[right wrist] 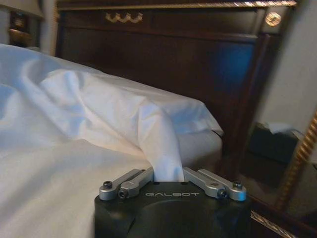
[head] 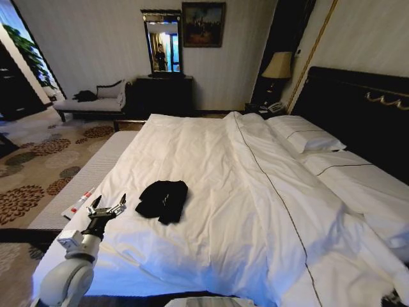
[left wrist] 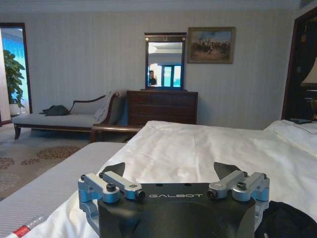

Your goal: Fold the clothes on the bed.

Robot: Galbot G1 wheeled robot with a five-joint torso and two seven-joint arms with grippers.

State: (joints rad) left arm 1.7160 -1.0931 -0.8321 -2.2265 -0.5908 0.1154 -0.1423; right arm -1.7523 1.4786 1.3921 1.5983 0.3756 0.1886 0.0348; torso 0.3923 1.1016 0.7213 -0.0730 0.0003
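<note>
The clothes (head: pixel 162 199) are one black T-shirt lying in a small bunched heap on the white duvet of the bed (head: pixel 255 185), near the bed's left edge. My left gripper (head: pixel 107 206) hovers just left of the shirt, a short gap away, open and holding nothing. In the left wrist view the left gripper (left wrist: pixel 171 171) shows its dark fingertips (left wrist: pixel 117 169) spread wide, with a corner of the shirt (left wrist: pixel 290 220) beside it. My right gripper (right wrist: pixel 167 173) is at the bed's near right corner by the dark headboard (right wrist: pixel 163 54), shut on a fold of white bedding (right wrist: pixel 148 134).
A small red-and-white object (head: pixel 78 204) lies on the grey strip (head: pixel 83 179) along the bed's left side. White pillows (head: pixel 303 133) sit by the headboard (head: pixel 358 109). Beyond the bed stand a chaise longue (head: pixel 89 102), a dark dresser (head: pixel 163 96) and a lamp (head: pixel 278 64).
</note>
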